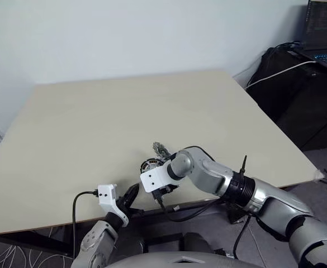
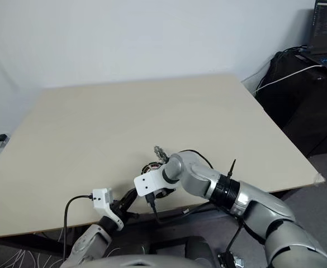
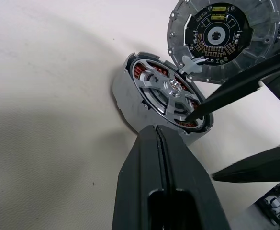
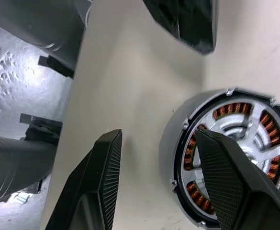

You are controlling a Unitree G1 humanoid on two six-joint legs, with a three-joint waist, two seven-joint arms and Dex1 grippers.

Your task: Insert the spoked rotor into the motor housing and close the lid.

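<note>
The right gripper [image 4: 154, 177] is held spread, one black finger [image 3: 235, 91] laid over the small silver spoked rotor [image 3: 171, 93]. The rotor is seated inside the round copper-wound motor housing [image 4: 226, 153] on the pale table [image 1: 124, 117], and the round silver lid [image 3: 221, 36] is leaned just beside it. The left gripper [image 3: 160, 143] is pressed together near the housing.

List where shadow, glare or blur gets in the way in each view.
Left wrist view: a broad soft shadow darkens the table beside the motor housing, which stays crisp. Right wrist view: the right gripper fingers are soft; the housing rim is slightly smeared. Eye views: even light, no glare.
</note>
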